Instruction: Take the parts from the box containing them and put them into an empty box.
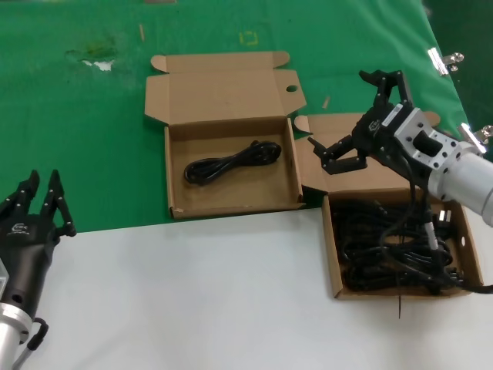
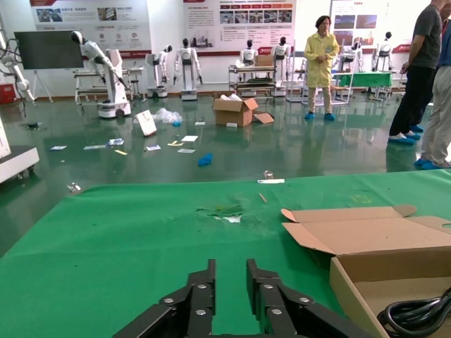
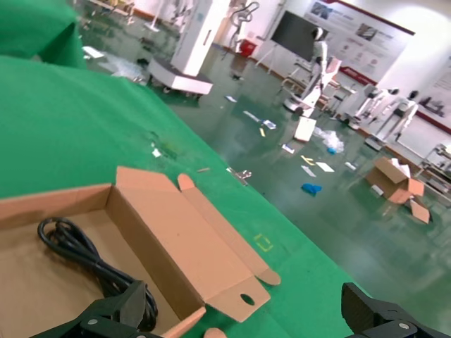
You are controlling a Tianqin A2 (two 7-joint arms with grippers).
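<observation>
Over the gap between the two boxes, my right pincer (image 1: 356, 116) hangs with its fingers spread wide and nothing in them. It sits above the folded-back lid flap of the full box (image 1: 333, 254), which stands on the bench (image 1: 192, 293) at my right with a dense tangle of black cords (image 1: 393, 243) inside. The other box (image 1: 173, 166) sits on the green cloth (image 1: 77, 116) just to the left, lid open, with one coiled cord (image 1: 231, 162) lying flat in its middle. So one is across and the pile is left.

Risks as I see them:
- The cords in the full box are knotted over each other. A grab into that heap likely hooks two or three loops, and lifting would drag extras out or tip the light box.
- A thin cable off my right arm drapes down over the pile; I think it ends in a small plug near the far wall, hard to be sure. Closing on it by mistake is a real chance.
- The full box's flap lies flat right under the pincer. Dropping straight down from here would hit the flap and shove the box.
- A dangling cord carried across could snag the near wall of the receiving box and pull it.

My left pincer (image 1: 42, 204) is parked low at the bench's left edge, fingers close together and holding nothing, well apart from both boxes.
</observation>
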